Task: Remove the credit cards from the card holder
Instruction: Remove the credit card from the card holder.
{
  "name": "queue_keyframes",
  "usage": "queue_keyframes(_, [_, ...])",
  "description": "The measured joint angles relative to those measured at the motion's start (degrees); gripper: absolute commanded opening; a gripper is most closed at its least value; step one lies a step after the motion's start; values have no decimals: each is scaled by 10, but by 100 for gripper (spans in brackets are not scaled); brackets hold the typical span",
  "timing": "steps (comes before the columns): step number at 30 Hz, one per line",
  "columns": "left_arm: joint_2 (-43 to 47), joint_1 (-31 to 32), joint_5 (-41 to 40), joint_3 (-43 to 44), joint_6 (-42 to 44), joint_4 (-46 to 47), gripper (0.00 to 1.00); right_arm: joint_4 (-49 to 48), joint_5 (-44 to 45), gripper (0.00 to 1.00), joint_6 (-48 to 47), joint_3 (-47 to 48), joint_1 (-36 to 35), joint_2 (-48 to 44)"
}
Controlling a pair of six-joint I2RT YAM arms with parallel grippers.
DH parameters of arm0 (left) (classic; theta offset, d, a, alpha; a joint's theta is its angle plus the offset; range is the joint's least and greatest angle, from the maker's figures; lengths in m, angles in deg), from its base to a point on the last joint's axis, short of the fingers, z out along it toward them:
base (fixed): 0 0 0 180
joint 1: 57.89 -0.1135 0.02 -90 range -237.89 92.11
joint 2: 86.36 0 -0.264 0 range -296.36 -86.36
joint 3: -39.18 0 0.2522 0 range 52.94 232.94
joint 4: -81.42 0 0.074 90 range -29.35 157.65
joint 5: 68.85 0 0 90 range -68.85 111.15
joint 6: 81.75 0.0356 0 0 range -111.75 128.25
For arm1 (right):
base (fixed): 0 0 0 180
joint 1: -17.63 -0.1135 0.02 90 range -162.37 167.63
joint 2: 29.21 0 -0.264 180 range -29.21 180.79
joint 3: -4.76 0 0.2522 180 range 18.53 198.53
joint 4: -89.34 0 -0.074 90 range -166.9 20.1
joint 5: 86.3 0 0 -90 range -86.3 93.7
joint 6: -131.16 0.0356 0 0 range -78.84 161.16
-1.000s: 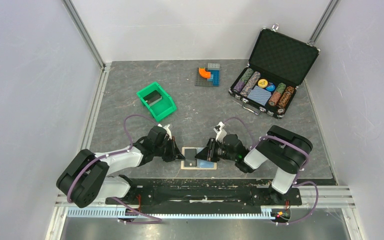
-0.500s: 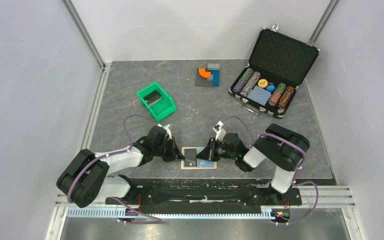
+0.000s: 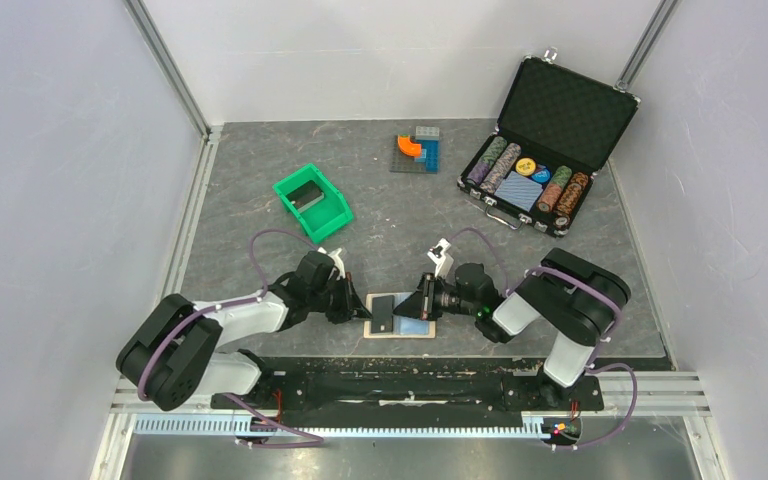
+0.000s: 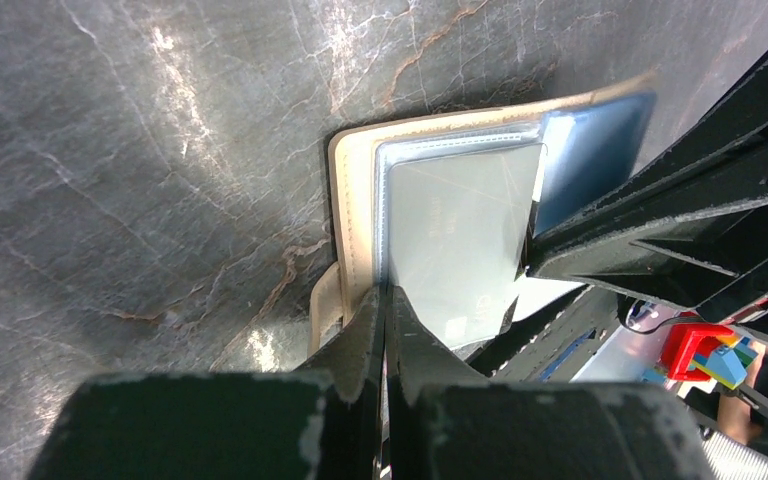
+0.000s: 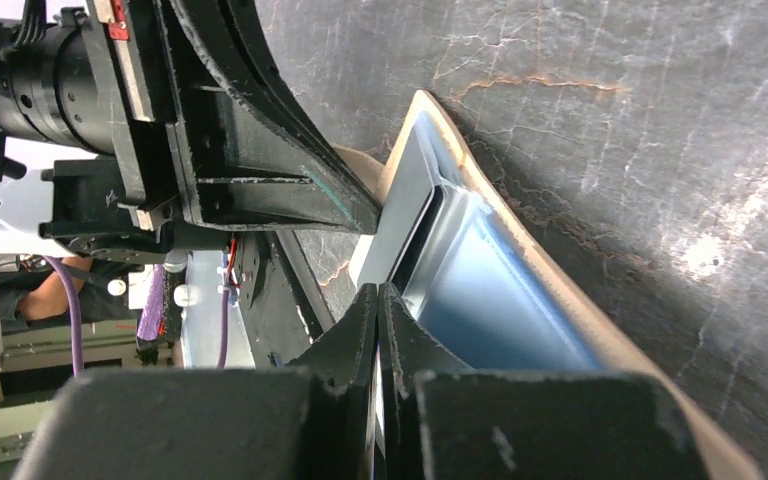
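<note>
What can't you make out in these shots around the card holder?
How many cards sit inside the card holder: too small in the top view, seen edge-on in the right wrist view.
Print on the credit card: washed out by glare, left wrist view.
What the right gripper pinches: its own fingers cover the contact.
Green bin contents: too small, top view.

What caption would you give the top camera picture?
Left gripper steadies the card holder while the right gripper pinches a credit card.

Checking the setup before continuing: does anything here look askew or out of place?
One credit card lies crooked in the open card holder between the arms, its edge at the shut right gripper. Nothing else stands out.
</note>
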Motion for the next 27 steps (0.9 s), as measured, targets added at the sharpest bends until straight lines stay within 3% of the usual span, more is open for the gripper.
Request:
queue_keyframes(14, [-5,0,3,2,0,3,2,48,-15,0,-40,-7,0,-55])
queue_keyframes(18, [-5,0,3,2,0,3,2,63,-3,15,-38,-10,0,-62])
queue_keyframes(27, [-3,0,3,1,0,5,2,76,20,19,-9,-21,-27,-62])
